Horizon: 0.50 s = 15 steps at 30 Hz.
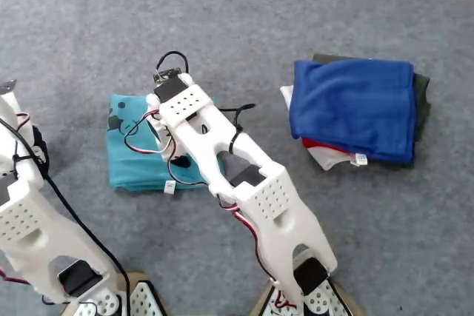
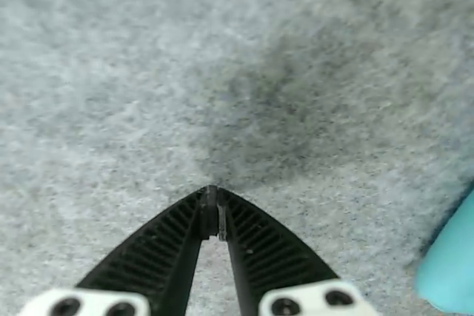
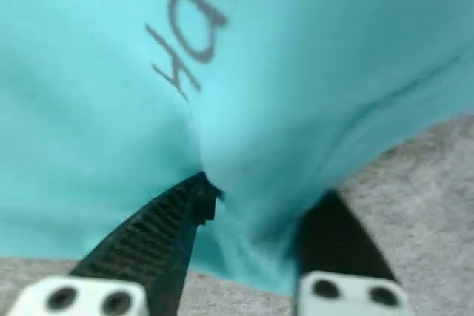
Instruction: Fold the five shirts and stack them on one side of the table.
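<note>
A folded teal shirt point(image 1: 129, 155) with dark print lies left of the table's middle. My right arm point(image 1: 222, 146) stretches over it, and in the right wrist view my right gripper point(image 3: 263, 196) is closing on a bunched fold of the teal shirt point(image 3: 311, 72), with fabric between its fingers. At the right lies a stack of folded shirts: a blue shirt point(image 1: 355, 109) on top, with dark grey point(image 1: 421, 101), red point(image 1: 318, 144) and white point(image 1: 329, 158) edges showing beneath. My left gripper point(image 2: 213, 199) is shut and empty, low over the bare grey cloth beside the teal shirt's edge point(image 2: 452, 271).
Grey felt point(image 1: 244, 35) covers the whole table. My left arm point(image 1: 26, 212) stands along the left edge. Cables point(image 1: 167, 61) loop off the right arm's wrist. Bare felt lies between the teal shirt and the stack, and across the far side.
</note>
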Each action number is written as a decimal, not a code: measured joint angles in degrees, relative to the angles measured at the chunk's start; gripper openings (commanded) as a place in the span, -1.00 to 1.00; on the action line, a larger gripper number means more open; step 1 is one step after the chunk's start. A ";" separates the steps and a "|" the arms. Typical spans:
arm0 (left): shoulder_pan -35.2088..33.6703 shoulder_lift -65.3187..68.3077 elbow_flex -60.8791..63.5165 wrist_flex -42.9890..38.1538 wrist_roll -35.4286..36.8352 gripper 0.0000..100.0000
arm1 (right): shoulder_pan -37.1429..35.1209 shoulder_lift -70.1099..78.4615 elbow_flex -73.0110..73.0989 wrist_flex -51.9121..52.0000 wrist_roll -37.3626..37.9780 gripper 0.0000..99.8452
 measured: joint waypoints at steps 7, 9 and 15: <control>1.05 0.00 -0.97 3.96 0.00 -0.94 | 2.55 0.00 0.00 0.09 3.08 -0.97; 2.37 0.00 -2.90 5.98 0.00 -0.93 | 2.73 0.00 0.00 0.09 3.25 -0.97; 6.68 0.00 -11.08 10.55 1.67 -0.48 | 2.73 0.09 0.00 0.09 3.25 -0.97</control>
